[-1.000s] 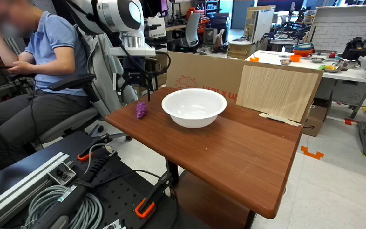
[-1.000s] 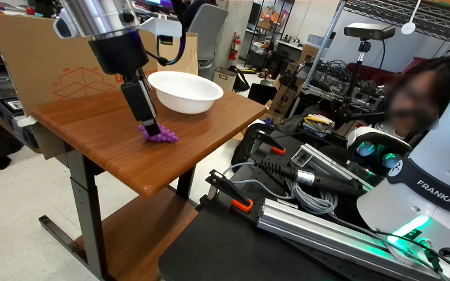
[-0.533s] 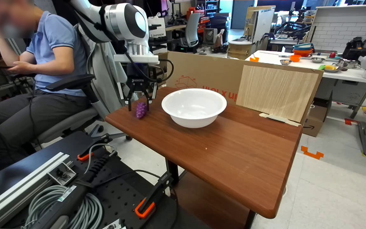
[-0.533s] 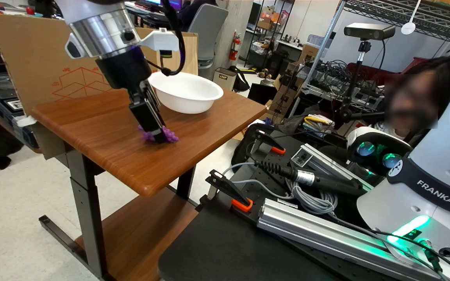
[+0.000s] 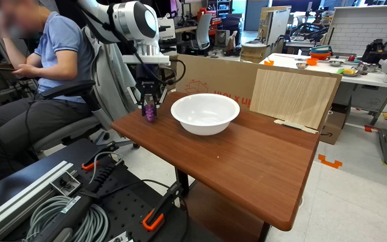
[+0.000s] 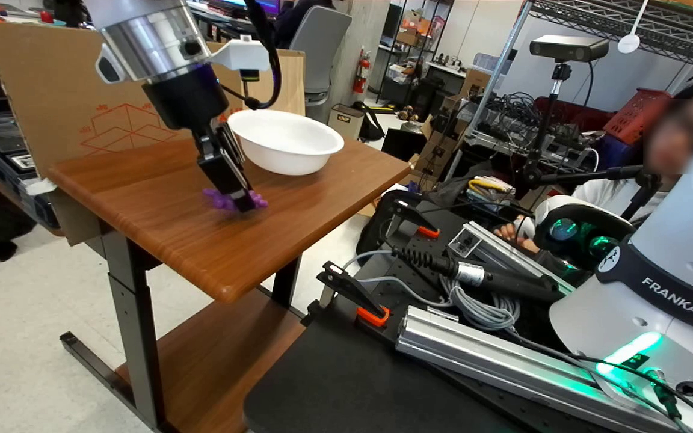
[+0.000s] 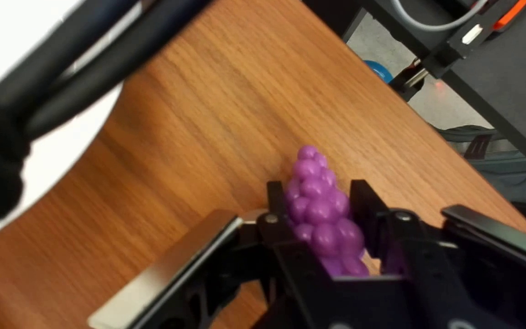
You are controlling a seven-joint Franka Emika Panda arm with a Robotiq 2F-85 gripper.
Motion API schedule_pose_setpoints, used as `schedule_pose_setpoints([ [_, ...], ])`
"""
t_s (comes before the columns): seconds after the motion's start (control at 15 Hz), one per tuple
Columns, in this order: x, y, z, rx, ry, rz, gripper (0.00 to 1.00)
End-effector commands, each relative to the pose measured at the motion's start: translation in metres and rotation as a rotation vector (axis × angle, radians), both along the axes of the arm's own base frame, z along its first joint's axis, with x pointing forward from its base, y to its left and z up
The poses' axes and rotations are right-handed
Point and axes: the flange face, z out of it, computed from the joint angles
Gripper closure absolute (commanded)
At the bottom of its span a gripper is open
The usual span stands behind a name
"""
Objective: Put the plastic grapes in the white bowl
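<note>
End effector (image 7: pixel 319 196) pinching plastic grapes (image 7: pixel 323 214), jaws snug, near table (image 5: pixel 247 164) corner; white bowl (image 5: pixel 205 117) sitting inboard, table stretching beyond to opposite edge.

Our Panda arm (image 5: pixel 128 19) is white, with a silver wrist collar (image 6: pixel 153 45) and a looping black cable (image 6: pixel 275 72). Round screws (image 7: pixel 403 216) dot our black gripper (image 5: pixel 149 111); "FRANKA" lettering marks the dark band (image 6: pixel 635 269) above a green-glowing strip (image 6: pixel 629 353).

Glossy, purple and knobbly, the grapes (image 7: pixel 322 219) are pinched in the claw (image 7: pixel 316 192), sticking out either side. Near them the bowl (image 5: pixel 205 117), white, round, flare-rimmed, stands upright on the surface (image 5: pixel 247 164).
</note>
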Motion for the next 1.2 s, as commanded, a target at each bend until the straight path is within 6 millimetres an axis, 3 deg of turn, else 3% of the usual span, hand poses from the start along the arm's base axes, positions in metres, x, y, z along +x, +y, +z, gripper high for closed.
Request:
schedule_pose_setpoints([
  [0.0, -0.013, -0.002, 0.069, 0.008, -0.085, 0.003, 0.85],
  [0.13, -0.016, -0.017, 0.106, 0.033, -0.151, -0.027, 0.85],
  [0.27, -0.016, -0.045, 0.145, 0.057, -0.203, -0.098, 0.85],
  [0.4, -0.015, -0.087, 0.175, 0.078, -0.226, -0.196, 0.85],
  [0.6, -0.007, -0.159, 0.196, 0.095, -0.240, -0.371, 0.85],
  [0.73, 0.002, -0.205, 0.198, 0.085, -0.239, -0.477, 0.85],
  [0.87, 0.010, -0.238, 0.187, 0.074, -0.226, -0.549, 0.85],
  [1.0, 0.015, -0.262, 0.173, 0.043, -0.206, -0.602, 0.85],
  [1.13, 0.024, -0.271, 0.154, 0.027, -0.178, -0.632, 0.85],
])
